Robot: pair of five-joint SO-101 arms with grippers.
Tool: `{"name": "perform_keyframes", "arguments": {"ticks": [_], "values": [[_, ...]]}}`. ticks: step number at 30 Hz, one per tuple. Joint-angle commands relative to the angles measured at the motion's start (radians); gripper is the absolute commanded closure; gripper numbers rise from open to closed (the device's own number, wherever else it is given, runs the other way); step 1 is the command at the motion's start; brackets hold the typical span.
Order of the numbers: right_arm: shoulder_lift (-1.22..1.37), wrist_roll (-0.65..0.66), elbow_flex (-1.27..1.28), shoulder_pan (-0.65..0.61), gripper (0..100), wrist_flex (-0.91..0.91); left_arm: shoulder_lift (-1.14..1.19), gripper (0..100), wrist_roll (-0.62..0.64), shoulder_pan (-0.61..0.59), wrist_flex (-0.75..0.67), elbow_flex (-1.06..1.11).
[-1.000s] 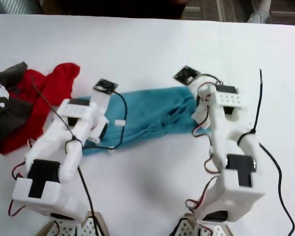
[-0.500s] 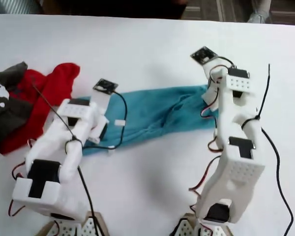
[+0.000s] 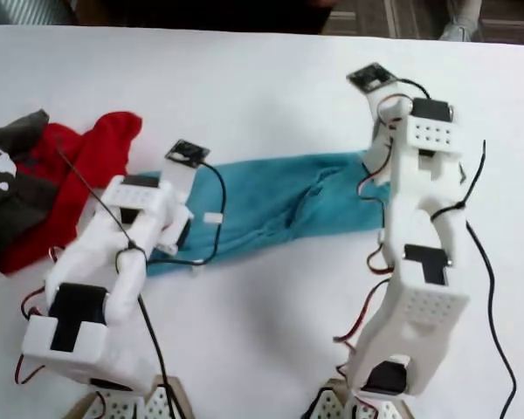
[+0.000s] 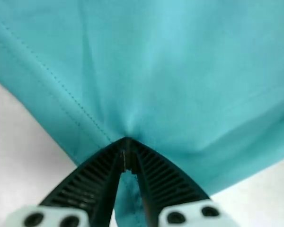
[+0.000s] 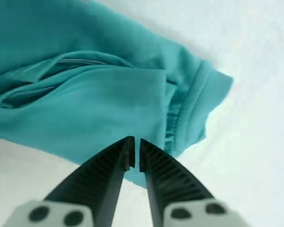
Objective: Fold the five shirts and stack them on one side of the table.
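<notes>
One second has carried the right gripper [image 5: 134, 153] farther and rightward, its jaws closed to a slit and empty above the teal shirt [image 3: 271, 205]. The left gripper [image 4: 128, 158] stays clamped on the left end. The shirt lies mid-table, stretched flatter, likely ready for folding. A red shirt [image 3: 79, 166] and a dark shirt [image 3: 9, 175] are heaped at the left of the white table [image 3: 271, 87], with floor [image 3: 367, 17] beyond.

Teal shirt [image 3: 271, 205]: you'll find it drawn into a long, wrinkled band across the middle of the table [image 3: 262, 78].
Red shirt [image 3: 74, 175]: crumpled near your table's left edge.
Dark grey shirt [image 3: 9, 179]: bunched at that edge, overlapping the red.
</notes>
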Motion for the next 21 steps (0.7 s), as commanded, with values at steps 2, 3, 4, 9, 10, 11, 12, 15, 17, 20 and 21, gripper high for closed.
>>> {"name": "perform_keyframes", "arguments": {"ticks": [2, 3, 4, 9, 10, 11, 12, 15, 17, 20, 21], "values": [[-0.071, -0.035, 0.017, -0.094, 97.8, 0.016, -0.003, 97, 0.0, 0.012, -0.02, 0.001], [-0.071, -0.06, 0.044, -0.111, 97.8, -0.005, -0.003, 97, 0.002, 0.011, -0.02, 0.001], [-0.071, -0.075, 0.075, -0.127, 97.8, -0.031, -0.003, 97, 0.005, 0.008, -0.02, 0.001], [-0.073, -0.101, 0.229, -0.196, 97.8, -0.157, -0.003, 97, 0.006, 0.005, -0.02, 0.001], [-0.073, -0.109, 0.249, -0.206, 97.8, -0.177, -0.003, 97, 0.006, 0.005, -0.02, 0.001], [-0.073, -0.132, 0.261, -0.214, 97.8, -0.199, -0.003, 97, 0.006, 0.005, -0.02, 0.001], [-0.073, -0.157, 0.269, -0.219, 97.8, -0.222, -0.003, 97, 0.006, 0.005, -0.02, 0.001], [-0.071, -0.215, 0.272, -0.24, 97.8, -0.278, -0.003, 97, 0.006, 0.005, -0.02, 0.001], [-0.071, -0.255, 0.273, -0.263, 97.8, -0.303, -0.003, 97, 0.006, 0.005, -0.02, 0.001], [-0.071, -0.302, 0.269, -0.298, 97.8, -0.311, -0.003, 97, 0.006, 0.005, -0.02, 0.001], [-0.073, -0.313, 0.267, -0.308, 97.8, -0.311, -0.003, 97, 0.006, 0.005, -0.02, 0.001]]}}
